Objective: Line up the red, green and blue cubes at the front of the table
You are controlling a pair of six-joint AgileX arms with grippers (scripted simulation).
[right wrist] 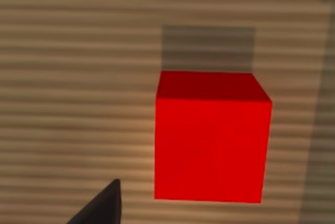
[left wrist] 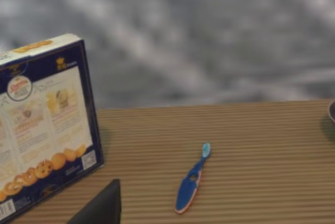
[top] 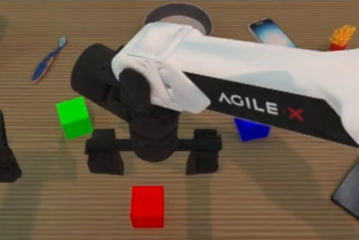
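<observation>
The red cube (top: pixel 147 206) rests near the table's (top: pixel 252 195) front edge, a little left of centre. My right gripper (top: pixel 154 160) hovers just behind it, open wide, nothing between its fingers. In the right wrist view the red cube (right wrist: pixel 212 140) stands alone on the wood, with one dark fingertip (right wrist: pixel 102 205) well clear of it. The green cube (top: pixel 74 118) sits at the left. Half under the right arm lies the blue cube (top: pixel 251 129), right of centre. My left gripper (top: pixel 7 156) is parked at the left edge, open.
A dark pan (top: pixel 180 17) lies at the back, partly under the right arm. A phone (top: pixel 272 31) and a fries carton (top: pixel 342 37) are back right, a blue toothbrush (top: pixel 47 59) back left. A dark flat object (top: pixel 349 190) is at the right edge. A biscuit box (left wrist: pixel 44 124) stands beyond the left gripper.
</observation>
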